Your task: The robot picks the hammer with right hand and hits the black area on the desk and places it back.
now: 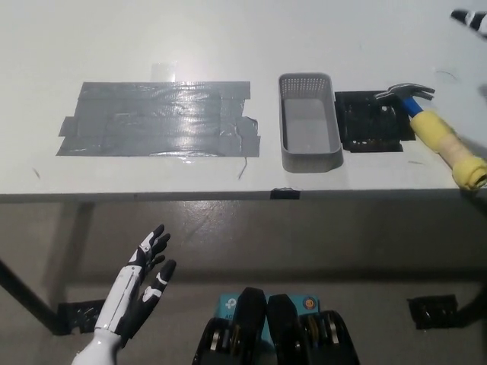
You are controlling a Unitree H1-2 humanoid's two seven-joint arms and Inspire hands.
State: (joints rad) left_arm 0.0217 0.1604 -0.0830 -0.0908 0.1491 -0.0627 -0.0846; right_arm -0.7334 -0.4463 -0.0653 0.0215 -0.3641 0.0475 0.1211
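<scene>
my black right hand (470, 20) is showing only as a fingertip sliver at the frame's top right, well beyond the hammer (435, 132); i cannot tell its pose. the hammer is lying with its head touching the black area (367, 120), its yellow grip reaching the white desk's (228, 46) edge, where a clumsy grab could tip it off. my white left hand (137, 293) is resting spread below the desk. a grey basket (308, 157) and grey tape patch (156, 119) are sitting left of the hammer.

Bright overhead light is washing out the white desk (190, 46). Glare is shining on the grey tape patch (156, 118). Floor below is lying dimmer.
</scene>
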